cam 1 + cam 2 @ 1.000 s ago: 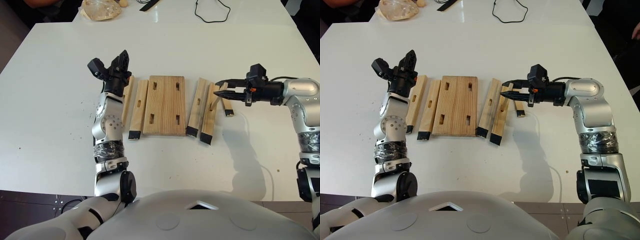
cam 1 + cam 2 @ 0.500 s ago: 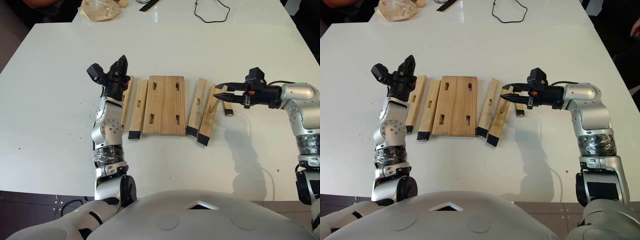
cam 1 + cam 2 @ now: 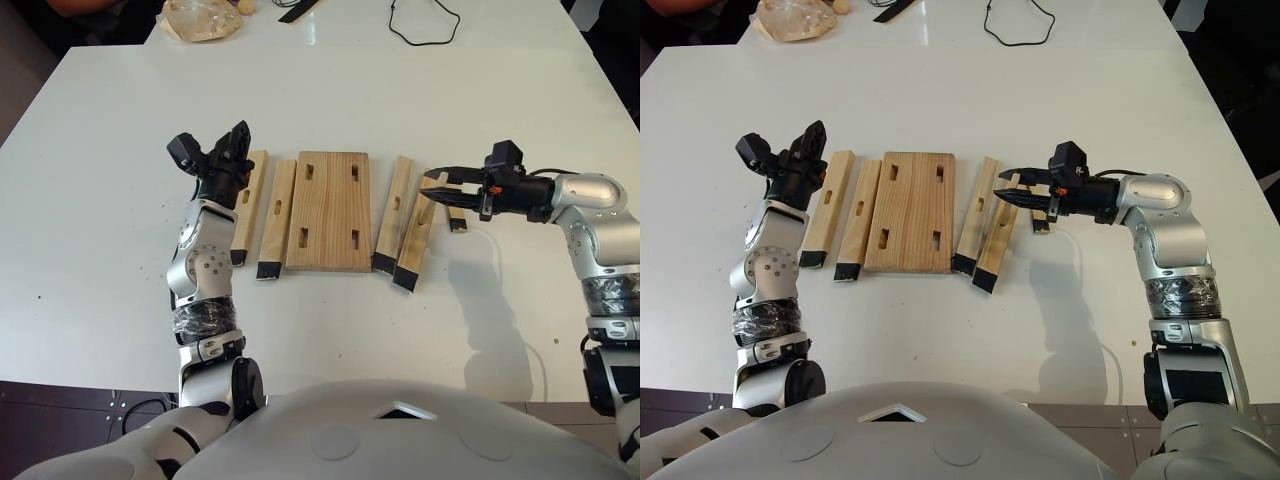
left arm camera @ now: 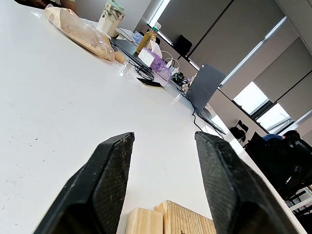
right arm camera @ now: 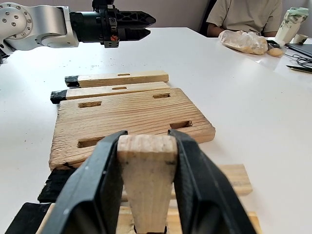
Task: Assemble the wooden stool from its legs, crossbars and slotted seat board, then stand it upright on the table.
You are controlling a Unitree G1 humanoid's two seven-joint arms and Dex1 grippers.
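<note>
Right gripper (image 5: 146, 139) clamped on a crossbar (image 5: 147, 195) end, seat board (image 5: 126, 114) beyond, left gripper (image 4: 163, 141) spread by leg ends (image 4: 146, 223)

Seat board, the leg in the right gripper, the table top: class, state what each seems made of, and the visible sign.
Seat board: pale, bare-looking wood; grain lines show. Leg in the right gripper: the same pale wood, faint grain; its black tip may be paint or rubber. Table top: white, smooth, slightly glossy, perhaps laminate; it mirrors light.
</note>
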